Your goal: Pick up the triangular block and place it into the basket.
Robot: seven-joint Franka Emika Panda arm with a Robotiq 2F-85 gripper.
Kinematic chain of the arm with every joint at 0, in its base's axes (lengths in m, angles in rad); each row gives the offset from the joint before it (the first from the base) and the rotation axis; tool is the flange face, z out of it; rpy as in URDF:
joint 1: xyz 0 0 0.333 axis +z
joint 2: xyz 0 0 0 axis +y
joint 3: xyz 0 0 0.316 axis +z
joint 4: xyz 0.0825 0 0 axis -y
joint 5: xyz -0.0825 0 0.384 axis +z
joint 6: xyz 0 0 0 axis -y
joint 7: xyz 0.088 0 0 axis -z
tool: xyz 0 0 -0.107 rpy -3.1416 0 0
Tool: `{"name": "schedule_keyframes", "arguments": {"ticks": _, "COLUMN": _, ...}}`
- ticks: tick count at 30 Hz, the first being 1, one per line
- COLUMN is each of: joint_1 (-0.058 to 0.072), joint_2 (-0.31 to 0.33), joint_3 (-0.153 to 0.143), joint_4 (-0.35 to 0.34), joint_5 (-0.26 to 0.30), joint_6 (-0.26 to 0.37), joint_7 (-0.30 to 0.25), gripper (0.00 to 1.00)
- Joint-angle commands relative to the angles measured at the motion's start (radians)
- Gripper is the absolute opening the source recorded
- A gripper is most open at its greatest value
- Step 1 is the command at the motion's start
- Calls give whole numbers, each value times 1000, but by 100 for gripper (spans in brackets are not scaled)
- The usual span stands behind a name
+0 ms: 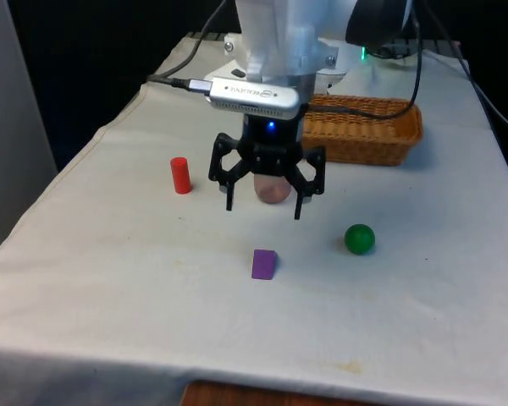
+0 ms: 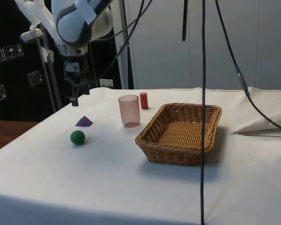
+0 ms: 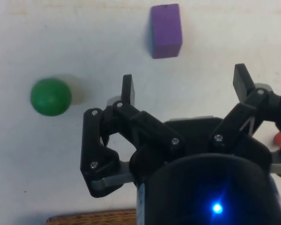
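Observation:
A purple triangular block [image 1: 264, 264] lies on the white cloth towards the table's front; it shows as a small purple wedge [image 2: 84, 121] in the side view and as a purple shape [image 3: 166, 31] in the wrist view. My gripper [image 1: 263, 205] hangs open in the air above the cloth, a little behind the block, with nothing between its fingers [image 3: 127, 88]. In the side view the gripper [image 2: 75, 100] hovers above and just beyond the block. The wicker basket [image 1: 404, 127] stands at the back, on the front view's right, and its rim [image 2: 152, 149] is well apart from the block.
A green ball [image 1: 360, 238] rests close to the block, on the front view's right. A pink translucent cup [image 2: 129, 110] stands behind the gripper, and a red cylinder [image 1: 180, 175] stands upright on the front view's left. Cables hang over the basket.

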Motion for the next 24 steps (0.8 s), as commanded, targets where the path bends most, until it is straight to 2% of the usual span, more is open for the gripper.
{"name": "schedule_keyframes", "arguments": {"ticks": 1, "joint_1": -12, "joint_2": 7, "joint_3": 7, "joint_4": 2, "joint_5": 11, "joint_6": 10, "joint_7": -14, "gripper": 100}}
{"name": "schedule_keyframes", "arguments": {"ticks": 4, "joint_1": -16, "joint_2": 19, "joint_3": 0, "joint_4": 2, "joint_5": 33, "joint_6": 23, "joint_7": -35, "gripper": 100}}
{"name": "schedule_keyframes", "arguments": {"ticks": 5, "joint_1": -7, "joint_2": 13, "joint_3": -9, "joint_4": -1, "joint_5": 27, "joint_6": 11, "joint_7": -27, "gripper": 100}}
{"name": "schedule_keyframes", "arguments": {"ticks": 6, "joint_1": -17, "joint_2": 22, "joint_3": -1, "joint_4": 2, "joint_5": 39, "joint_6": 27, "joint_7": -40, "gripper": 100}}
{"name": "schedule_keyframes", "arguments": {"ticks": 13, "joint_1": -22, "joint_2": 56, "joint_3": -10, "joint_4": 16, "joint_5": 67, "joint_6": 54, "joint_7": -65, "gripper": 100}}
{"name": "schedule_keyframes", "arguments": {"ticks": 14, "joint_1": -13, "joint_2": 50, "joint_3": -18, "joint_4": 6, "joint_5": 62, "joint_6": 55, "joint_7": -57, "gripper": 100}}
{"name": "schedule_keyframes", "arguments": {"ticks": 15, "joint_1": -23, "joint_2": 59, "joint_3": -11, "joint_4": 19, "joint_5": 69, "joint_6": 55, "joint_7": -67, "gripper": 100}}
{"name": "schedule_keyframes", "arguments": {"ticks": 16, "joint_1": -25, "joint_2": 63, "joint_3": -12, "joint_4": 23, "joint_5": 71, "joint_6": 55, "joint_7": -70, "gripper": 100}}
{"name": "schedule_keyframes", "arguments": {"ticks": 21, "joint_1": -27, "joint_2": 88, "joint_3": -18, "joint_4": 48, "joint_5": 88, "joint_6": 52, "joint_7": -82, "gripper": 100}}
{"name": "schedule_keyframes", "arguments": {"ticks": 22, "joint_1": -20, "joint_2": 82, "joint_3": -26, "joint_4": 39, "joint_5": 85, "joint_6": 56, "joint_7": -78, "gripper": 100}}
{"name": "schedule_keyframes", "arguments": {"ticks": 23, "joint_1": -27, "joint_2": 98, "joint_3": -18, "joint_4": 59, "joint_5": 94, "joint_6": 52, "joint_7": -83, "gripper": 100}}
{"name": "schedule_keyframes", "arguments": {"ticks": 24, "joint_1": -28, "joint_2": 103, "joint_3": -18, "joint_4": 64, "joint_5": 97, "joint_6": 52, "joint_7": -84, "gripper": 100}}
